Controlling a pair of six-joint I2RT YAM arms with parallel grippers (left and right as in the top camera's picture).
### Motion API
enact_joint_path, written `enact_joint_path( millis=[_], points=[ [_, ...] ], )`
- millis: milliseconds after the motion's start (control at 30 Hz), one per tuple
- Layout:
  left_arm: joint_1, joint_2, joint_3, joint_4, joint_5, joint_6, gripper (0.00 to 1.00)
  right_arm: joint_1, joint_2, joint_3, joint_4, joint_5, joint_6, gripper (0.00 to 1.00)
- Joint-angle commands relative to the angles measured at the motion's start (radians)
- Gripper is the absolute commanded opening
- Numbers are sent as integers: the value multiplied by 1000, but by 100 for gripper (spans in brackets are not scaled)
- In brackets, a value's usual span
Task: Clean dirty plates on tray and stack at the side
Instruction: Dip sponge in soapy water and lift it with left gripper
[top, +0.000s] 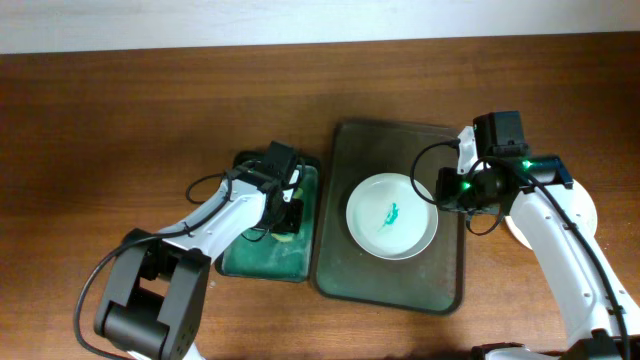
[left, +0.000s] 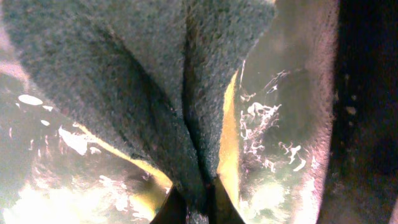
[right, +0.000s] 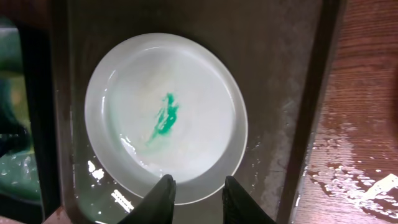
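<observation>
Your left hand (top: 287, 212) was clenched on the sponge (left: 124, 74) beside the tray (top: 345, 275). Your right hand (right: 198, 184), released, hovered over the rim of the dirty plate (top: 392, 215) inside the tray. Plate judged rigid, slick, breakable: grip that rim.

Tray far end: bare strip of the large dark brown-grey rectangular tray (top: 400, 145) beyond the round white plate with a teal smear (top: 392, 215); open from above
Tray near end: another bare strip; bounded by the raised rim
Plate's right edge: right gripper (right: 199, 182) over it, fingers apart
Plate's left edge: narrow gap to the rim; small green tray (top: 262, 262) just beside
Green tray: left gripper (top: 286, 212) and its pinched green-and-yellow sponge (left: 124, 81) occupy the far half
Far side: bare brown wooden table (top: 150, 100)
</observation>
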Motion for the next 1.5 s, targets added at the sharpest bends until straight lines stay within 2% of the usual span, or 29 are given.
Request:
enact_joint_path(
  millis=[0,67,167,200,367,433,500,533,567,600,633,767,900,933,1000,1067,1267,1367,1467],
  points=[
    [11,-4,76,-46,16,-1,9,6,-4,11,-5,27,-6,27],
    [11,-4,126,-108,13,-1,59,6,-4,11,-14,27,-6,27],
    [13,-4,152,-139,-22,-2,71,6,-4,11,-16,27,-6,27],
    [13,-3,152,-135,-33,-2,71,6,-4,11,-16,27,-6,27],
    [12,23,140,-97,-51,-2,57,6,-1,11,-15,40,25,27],
    [11,52,126,-82,-51,-2,56,4,2,10,-10,82,63,27],
    [10,86,120,-79,-30,-2,47,4,13,10,-5,92,65,27],
    [10,105,120,-79,-5,-2,46,4,20,10,-5,92,65,28],
    [10,121,120,-77,13,-2,34,4,28,10,-5,91,65,27],
    [11,132,120,-78,24,-2,10,4,36,9,-5,92,65,27],
    [11,132,120,-80,24,-2,0,4,43,9,-5,92,65,27],
    [13,97,167,-114,21,-2,0,-8,48,8,-5,92,66,27],
    [13,20,246,-177,20,-2,0,-80,48,-13,0,82,91,27],
    [13,-3,274,-187,20,-1,0,-107,49,-26,10,66,80,27],
    [11,-41,327,-188,20,6,0,-128,62,-38,21,-54,-37,26],
    [4,-48,369,-188,21,14,0,-116,89,-38,13,-86,-60,27],
    [-23,-47,381,-192,23,13,0,-93,279,-39,59,16,-14,27],
    [-6,-47,382,-203,28,13,0,-91,378,-39,76,-19,-43,26],
    [-8,-47,382,-194,97,13,0,-91,444,-39,90,-71,-91,20]
  ],
)
